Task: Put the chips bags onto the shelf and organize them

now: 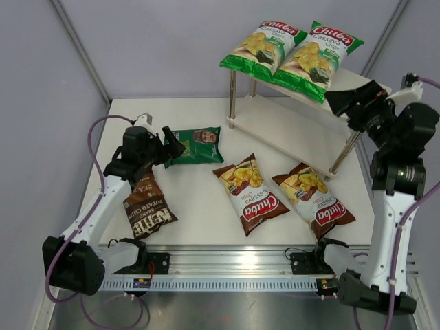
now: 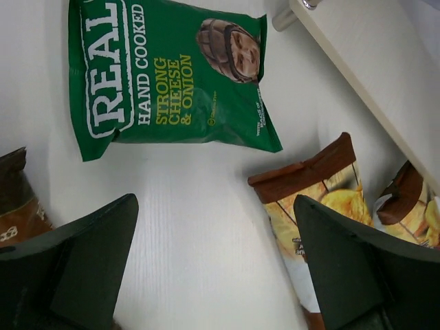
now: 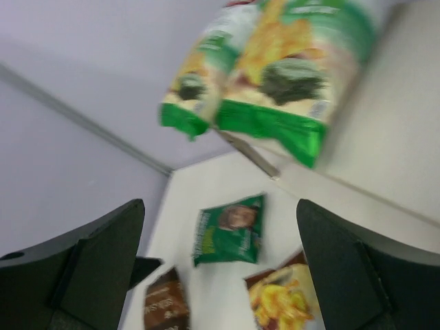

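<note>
Table: You are working over a matt white tabletop (image 1: 206, 237), with an aluminium rail (image 1: 227, 263) along its near edge carrying both arm bases.
Room: Pale lilac-grey walls (image 1: 158, 41) close in the left, far and right sides, with grey frame bars in the corners.
Shelf: The shelf (image 1: 295, 134) stands far right, set at an angle to the table edge.
Top board: The left green Chuba bag (image 1: 263, 45) and the right green Chuba bag (image 1: 320, 58) lie side by side, touching, their lower ends overhanging the board.
On the table: The dark green portrait bag (image 1: 198, 144) lies left of the shelf. The two brown-red Chuba bags (image 1: 251, 194) (image 1: 315, 199) lie near each other in front of it. The Kettle bag (image 1: 148, 210) is partly under your left arm.
Left gripper: The left gripper (image 2: 214, 206) is spread wide, holding nothing, just beside the portrait bag.
Right gripper: The right gripper (image 3: 221, 206) is spread wide, holding nothing, raised beside the top board's right end.
</note>
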{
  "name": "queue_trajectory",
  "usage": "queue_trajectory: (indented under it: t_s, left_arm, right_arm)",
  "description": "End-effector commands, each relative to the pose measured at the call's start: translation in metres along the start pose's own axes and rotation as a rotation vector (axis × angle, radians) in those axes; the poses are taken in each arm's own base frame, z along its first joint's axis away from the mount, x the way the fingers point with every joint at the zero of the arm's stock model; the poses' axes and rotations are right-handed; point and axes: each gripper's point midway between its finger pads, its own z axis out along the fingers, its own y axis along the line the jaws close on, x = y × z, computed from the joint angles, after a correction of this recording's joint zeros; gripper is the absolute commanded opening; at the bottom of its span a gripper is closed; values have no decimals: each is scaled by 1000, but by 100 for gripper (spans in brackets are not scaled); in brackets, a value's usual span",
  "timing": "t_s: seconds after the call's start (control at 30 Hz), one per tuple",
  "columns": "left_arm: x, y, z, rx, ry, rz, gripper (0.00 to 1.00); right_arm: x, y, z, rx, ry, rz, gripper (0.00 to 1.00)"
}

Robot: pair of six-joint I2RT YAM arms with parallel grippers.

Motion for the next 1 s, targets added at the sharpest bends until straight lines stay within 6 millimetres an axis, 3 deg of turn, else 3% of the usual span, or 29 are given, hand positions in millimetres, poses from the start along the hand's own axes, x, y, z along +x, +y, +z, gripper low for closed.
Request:
queue_trajectory:
  t_s: [0.0, 0.07, 0.27, 0.43, 0.67, 0.73, 0.97]
  left_arm:
    - [-34, -14, 29, 173, -52, -92, 99]
    - [-37, 1, 46, 137, -26, -106, 99]
    - [-53, 56, 79, 67, 7, -119, 99]
    - [-31, 73, 127, 147, 161, -133, 97]
    - [-24, 94, 148, 173, 199, -150, 98]
    - [-18, 92, 151, 206, 224, -155, 99]
    - [17, 107, 165, 180, 306, -207, 99]
  right_arm:
    - [38, 36, -13, -319, 67, 27, 99]
    - [44, 56, -35, -432, 50, 107, 99]
    - [83, 71, -53, -572, 158, 120, 99]
    - [105, 98, -72, -713, 267, 66, 99]
    - [109, 131, -106, -859, 326, 22, 99]
    - [108, 136, -112, -882, 321, 10, 100]
    - [109, 136, -113, -886, 320, 10, 100]
